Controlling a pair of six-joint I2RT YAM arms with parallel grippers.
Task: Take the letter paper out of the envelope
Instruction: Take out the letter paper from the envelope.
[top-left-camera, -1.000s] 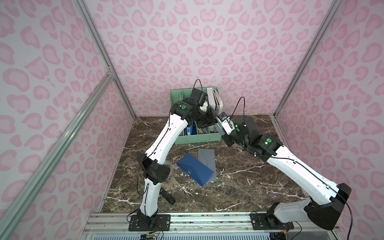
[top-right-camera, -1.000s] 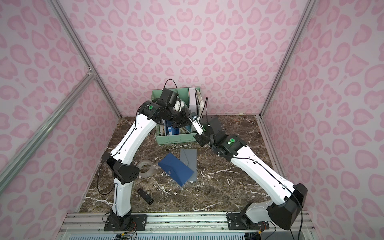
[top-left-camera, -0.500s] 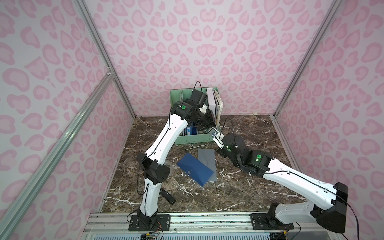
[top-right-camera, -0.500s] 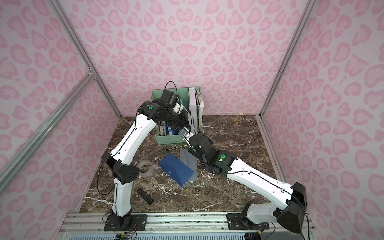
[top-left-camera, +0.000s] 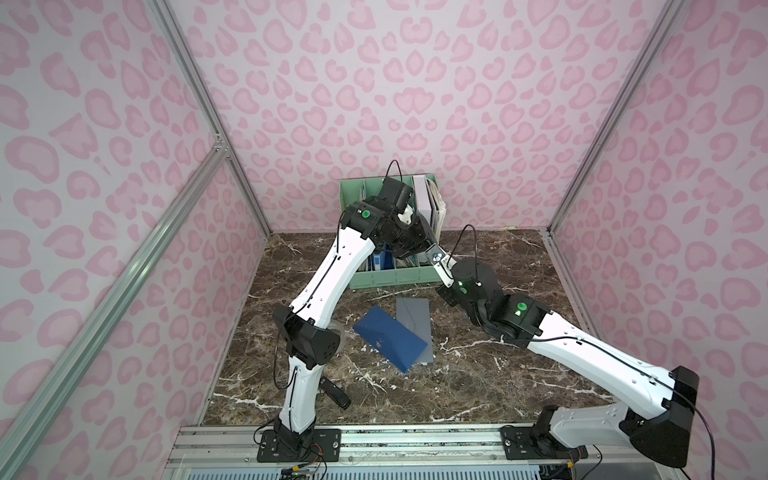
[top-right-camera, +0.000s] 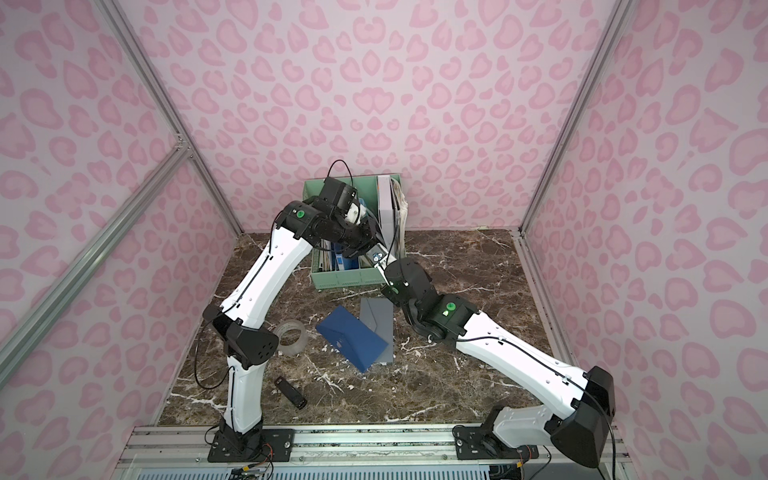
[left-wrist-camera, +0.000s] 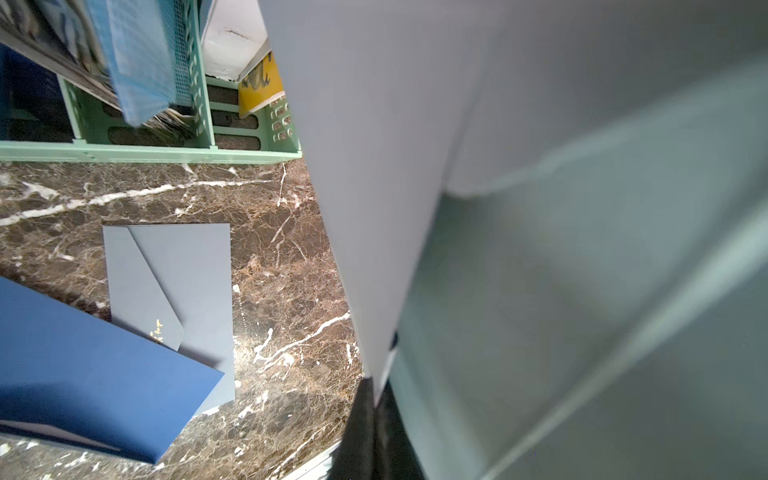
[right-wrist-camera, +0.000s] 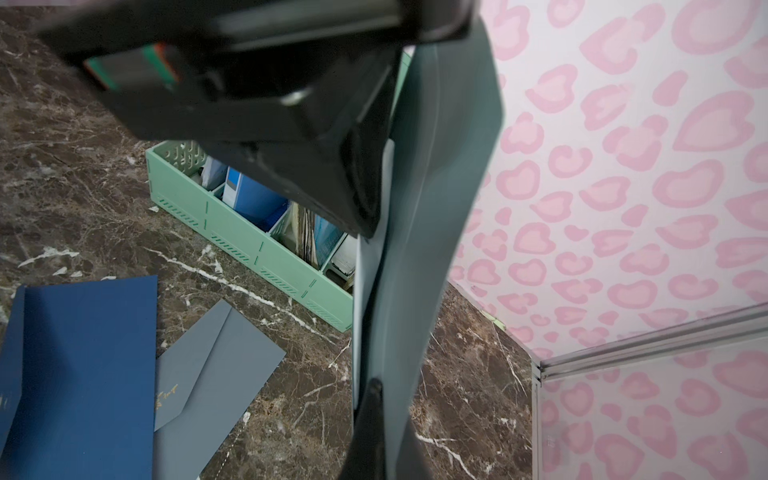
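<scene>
The left gripper (left-wrist-camera: 374, 419) is clamped on the pale letter paper (left-wrist-camera: 374, 166) and the right gripper (right-wrist-camera: 374, 415) on the teal-grey envelope (right-wrist-camera: 436, 208), both held in the air just beside the front right corner of the green organizer (top-left-camera: 390, 280). Bare marble table (top-left-camera: 519, 257) is seen on that side. Below, a grey envelope (left-wrist-camera: 187, 270) is partly covered by a dark blue envelope (left-wrist-camera: 83, 365); gold script on its flap cannot be read.

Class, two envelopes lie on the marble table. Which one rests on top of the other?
The dark blue paper envelope: its corner covers part of the grey paper envelope, which lies beneath it.
</scene>
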